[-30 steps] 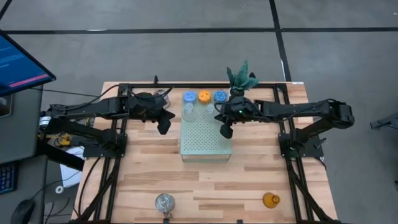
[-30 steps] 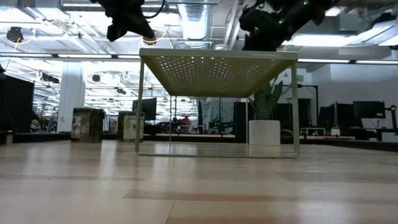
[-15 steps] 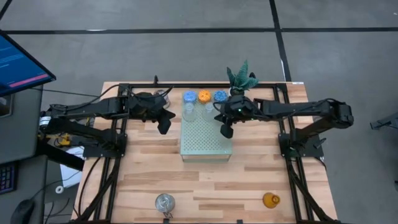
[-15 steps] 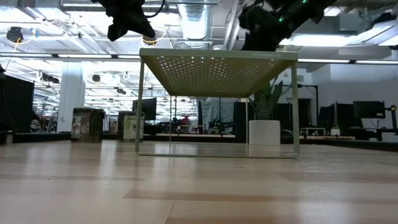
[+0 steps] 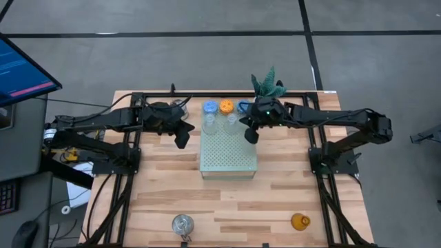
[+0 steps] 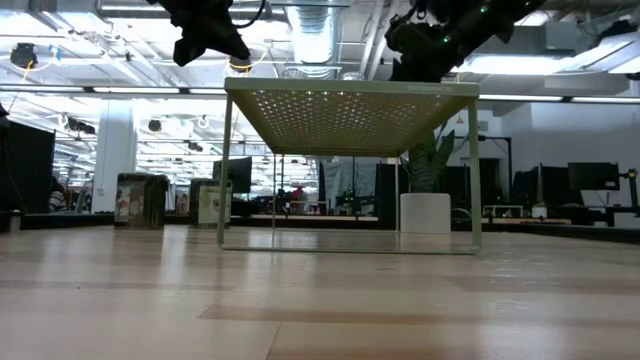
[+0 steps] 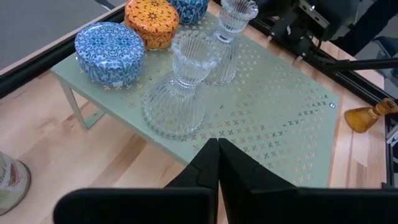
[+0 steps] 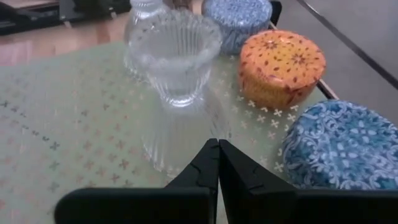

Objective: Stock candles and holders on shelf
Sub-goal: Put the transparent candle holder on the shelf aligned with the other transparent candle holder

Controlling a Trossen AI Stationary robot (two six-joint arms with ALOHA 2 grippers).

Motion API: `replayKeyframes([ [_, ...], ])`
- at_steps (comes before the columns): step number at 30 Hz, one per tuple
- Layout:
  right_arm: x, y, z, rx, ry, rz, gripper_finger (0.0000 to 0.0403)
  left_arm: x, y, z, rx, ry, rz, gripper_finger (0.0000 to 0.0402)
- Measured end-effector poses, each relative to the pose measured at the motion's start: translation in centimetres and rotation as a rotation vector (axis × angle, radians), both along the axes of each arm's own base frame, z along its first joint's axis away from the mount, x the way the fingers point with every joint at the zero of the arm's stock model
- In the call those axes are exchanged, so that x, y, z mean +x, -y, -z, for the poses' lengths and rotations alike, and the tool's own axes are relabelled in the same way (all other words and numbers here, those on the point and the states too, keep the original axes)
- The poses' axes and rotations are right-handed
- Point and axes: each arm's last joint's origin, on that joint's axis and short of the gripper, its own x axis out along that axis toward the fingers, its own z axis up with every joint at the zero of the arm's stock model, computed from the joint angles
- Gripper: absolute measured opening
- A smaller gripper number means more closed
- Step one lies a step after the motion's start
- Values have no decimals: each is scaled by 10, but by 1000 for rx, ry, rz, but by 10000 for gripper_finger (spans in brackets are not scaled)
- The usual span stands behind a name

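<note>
The mint-green shelf (image 5: 227,155) stands mid-table on thin legs (image 6: 226,170). On its far part sit a blue candle (image 7: 109,51), an orange candle (image 7: 152,22) and a second blue candle (image 8: 342,146) in a row. Two clear ribbed glass holders (image 7: 183,87) (image 7: 231,37) stand just in front of them. My left gripper (image 5: 181,140) hangs shut beside the shelf's left edge. My right gripper (image 5: 251,136) hangs shut over the shelf's far right part, close to the nearer glass holder (image 8: 174,68) and touching nothing.
A silver tin (image 5: 182,223) and an amber glass holder (image 5: 300,221) stand near the table's front edge. Another tin (image 7: 9,177) stands on the table left of the shelf. A potted plant (image 5: 267,86) stands at the far edge behind the right gripper.
My right gripper has moved toward the table's far edge, over the shelf and closer to the candles and glass holders, staying shut. My left gripper has kept still.
</note>
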Motion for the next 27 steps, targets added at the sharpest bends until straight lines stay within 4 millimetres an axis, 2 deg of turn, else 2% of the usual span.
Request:
replayKeyframes([
  [27,7,-1,-6,-9,98,-57,0,0,0,0,5,-1,4,6],
])
